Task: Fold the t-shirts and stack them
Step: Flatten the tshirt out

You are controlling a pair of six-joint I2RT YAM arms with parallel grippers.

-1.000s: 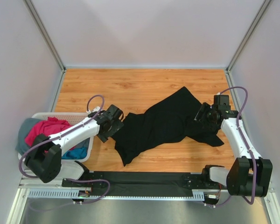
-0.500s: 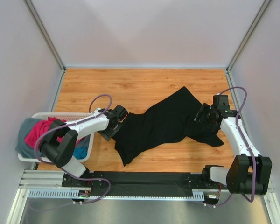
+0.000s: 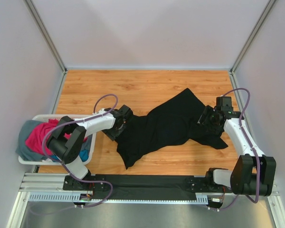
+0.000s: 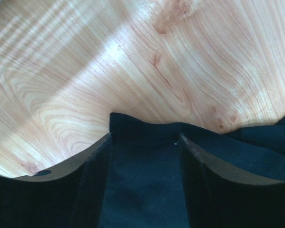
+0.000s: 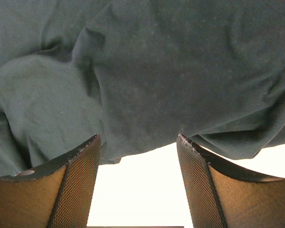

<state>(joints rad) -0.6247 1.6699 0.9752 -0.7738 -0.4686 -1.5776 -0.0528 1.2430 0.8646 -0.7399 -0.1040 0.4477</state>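
A large black t-shirt [image 3: 166,123] lies crumpled and stretched diagonally across the wooden table [image 3: 133,85]. My left gripper [image 3: 125,124] is at its left edge. In the left wrist view the black cloth [image 4: 147,185] fills the gap of that gripper [image 4: 145,137], and its jaws stand apart on either side of the cloth, open. My right gripper [image 3: 205,118] rests at the shirt's right end, open. In the right wrist view the cloth's hem [image 5: 156,71] hangs just beyond the gripper [image 5: 138,137], with bare bright table between the fingers. Pink [image 3: 40,135], blue [image 3: 83,155] and grey [image 3: 23,137] t-shirts lie piled in the basket.
The white slotted basket [image 3: 61,117] stands at the table's left edge beside the left arm. Grey walls close in the table on three sides. A black rail [image 3: 147,183] runs along the near edge between the arm bases.
My left gripper has slid right from beside the shirt onto its left edge, and its jaws have narrowed. The right arm and the shirt have barely moved.
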